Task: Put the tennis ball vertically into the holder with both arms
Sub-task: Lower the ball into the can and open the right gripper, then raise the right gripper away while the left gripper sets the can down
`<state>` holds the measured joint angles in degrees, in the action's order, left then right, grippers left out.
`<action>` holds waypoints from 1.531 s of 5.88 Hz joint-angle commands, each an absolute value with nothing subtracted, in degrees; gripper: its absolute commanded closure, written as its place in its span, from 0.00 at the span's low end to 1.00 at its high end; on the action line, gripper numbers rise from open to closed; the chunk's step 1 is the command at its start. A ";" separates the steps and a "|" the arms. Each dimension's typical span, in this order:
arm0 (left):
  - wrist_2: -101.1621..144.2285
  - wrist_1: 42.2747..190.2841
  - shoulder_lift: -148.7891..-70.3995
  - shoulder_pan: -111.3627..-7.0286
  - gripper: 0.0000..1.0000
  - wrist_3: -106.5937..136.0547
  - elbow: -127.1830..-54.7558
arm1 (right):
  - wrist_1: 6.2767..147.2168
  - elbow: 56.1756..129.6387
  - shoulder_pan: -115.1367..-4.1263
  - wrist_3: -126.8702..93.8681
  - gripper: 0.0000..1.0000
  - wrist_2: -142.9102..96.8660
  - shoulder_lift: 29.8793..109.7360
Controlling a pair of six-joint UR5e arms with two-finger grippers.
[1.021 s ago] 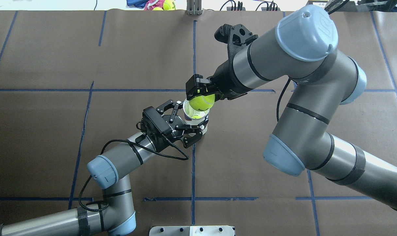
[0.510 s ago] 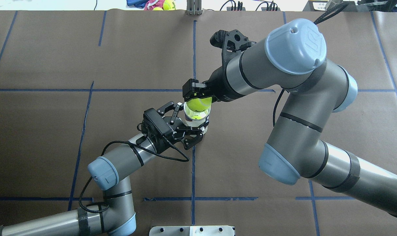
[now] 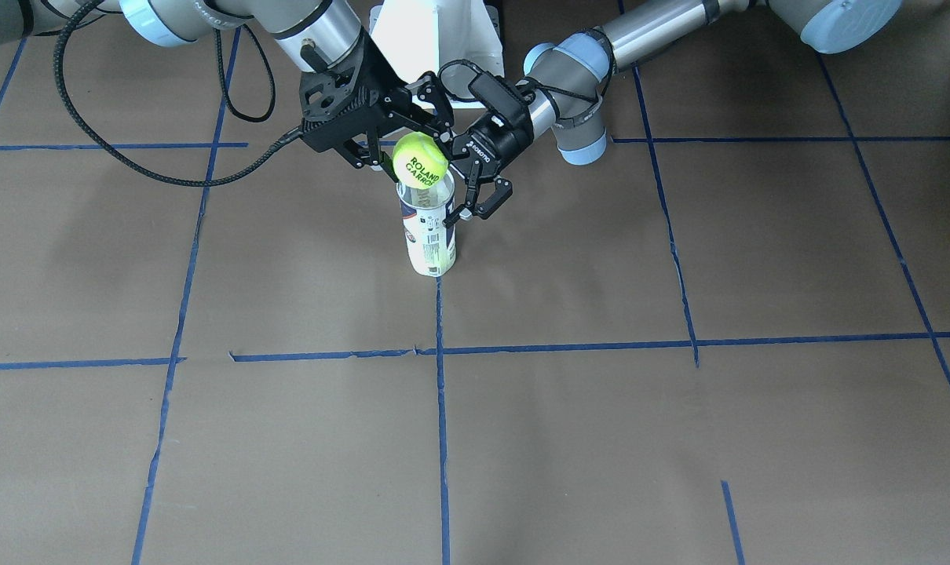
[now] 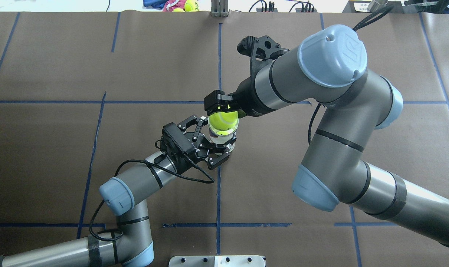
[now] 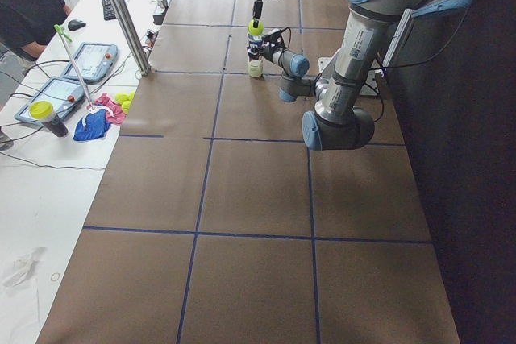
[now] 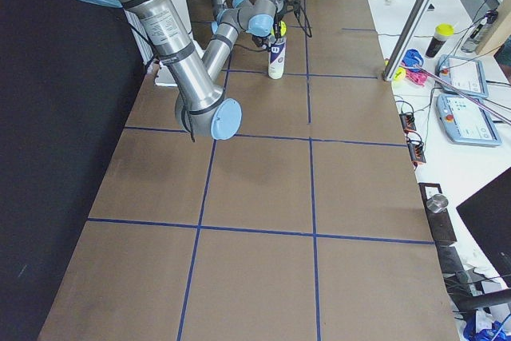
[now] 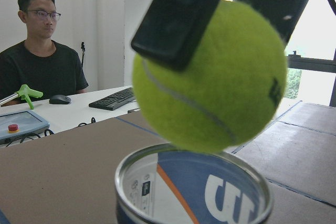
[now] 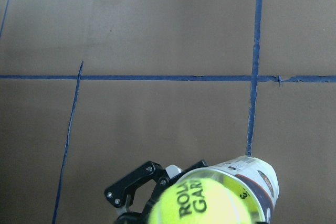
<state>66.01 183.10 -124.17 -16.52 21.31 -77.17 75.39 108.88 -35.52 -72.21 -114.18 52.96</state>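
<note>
Left gripper (image 4: 212, 142) is clamped round the upright holder (image 3: 428, 243), which stands on the table (image 4: 98, 167). Tennis ball (image 4: 222, 120) hangs dead over its open mouth, bottom about at the rim, pinched by the right gripper (image 4: 223, 113), so it's just straight down.

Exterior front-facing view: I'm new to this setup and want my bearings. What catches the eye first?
A fuzzy yellow-green tennis ball, pinched in the right tool, hangs right at the open mouth of an upright white cylindrical ball can at the view's upper centre. The left tool clasps that can from the side.
</note>
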 commanded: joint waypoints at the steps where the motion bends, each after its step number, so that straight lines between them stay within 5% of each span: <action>1: 66.01 183.08 -124.19 -16.52 0.10 21.27 -77.17 | 75.41 108.98 -35.59 -72.25 0.01 -114.17 53.17; 4: 66.09 183.16 -124.10 -16.61 0.00 21.36 -77.52 | 75.50 109.42 -43.54 -72.07 0.01 -122.37 54.40; 9: 66.09 183.34 -122.34 -17.14 0.00 21.80 -87.52 | 75.32 109.34 -55.27 -70.84 0.01 -129.46 58.88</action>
